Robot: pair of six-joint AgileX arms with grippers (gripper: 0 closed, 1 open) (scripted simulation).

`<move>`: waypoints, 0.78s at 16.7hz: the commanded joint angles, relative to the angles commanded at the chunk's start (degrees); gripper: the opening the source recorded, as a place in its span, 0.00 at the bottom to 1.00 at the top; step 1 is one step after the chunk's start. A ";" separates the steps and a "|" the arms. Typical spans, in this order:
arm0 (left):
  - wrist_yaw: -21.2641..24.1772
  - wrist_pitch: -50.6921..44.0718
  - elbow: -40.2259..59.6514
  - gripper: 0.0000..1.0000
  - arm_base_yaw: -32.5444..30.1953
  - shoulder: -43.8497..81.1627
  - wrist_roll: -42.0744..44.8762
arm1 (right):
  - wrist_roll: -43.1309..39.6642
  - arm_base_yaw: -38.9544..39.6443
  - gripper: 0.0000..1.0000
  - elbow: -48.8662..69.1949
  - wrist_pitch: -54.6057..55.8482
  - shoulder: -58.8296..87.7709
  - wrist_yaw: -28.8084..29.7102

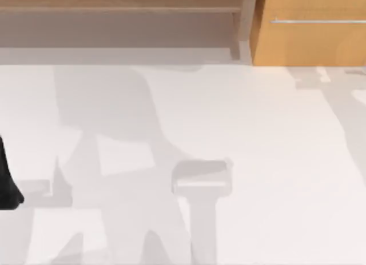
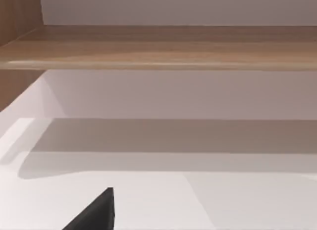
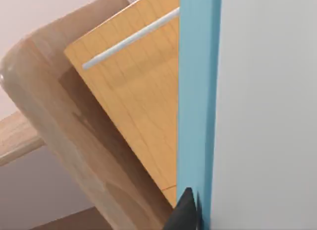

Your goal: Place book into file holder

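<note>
The book (image 3: 257, 106) is in the air, close to the right arm's camera. Its big white face and one light blue edge (image 3: 198, 91) show in the right wrist view. A dark finger (image 3: 185, 212) of the right end effector presses against the blue edge, so I think the right end effector is closed on the book and holding it.

Behind the book is the wooden cabinet (image 3: 133, 111) with its thin white handle (image 3: 131, 37). In the top view the cabinet sits at the far right of the bench (image 1: 257, 162), and next to it is a low open shelf (image 1: 114, 8). I cannot tell for sure which part is the file holder.

The left arm (image 1: 7, 179) waits at the left side of the bench. A dark tip of the left end effector (image 2: 96, 212) shows in the left wrist view, but I cannot tell if it is open or closed.

The book looks like it stands on its edge. Its long side runs along the blue strip, and its thin edge faces the cabinet. I cannot tell which end is the top.

To do this step well, I think the arm should keep the book straight and slide it in thin edge first. It should go slowly, so a corner does not bump the wood. It should only let go when the book rests inside.
</note>
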 joint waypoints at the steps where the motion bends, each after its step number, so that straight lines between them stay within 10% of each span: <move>1: 0.00 0.00 0.00 1.00 0.00 0.00 0.00 | 3.55 -4.16 0.00 -2.13 0.68 -0.04 -1.19; 13: 0.00 0.00 0.00 1.00 0.00 0.00 0.00 | 42.02 -33.79 0.00 -6.33 10.41 24.89 -11.78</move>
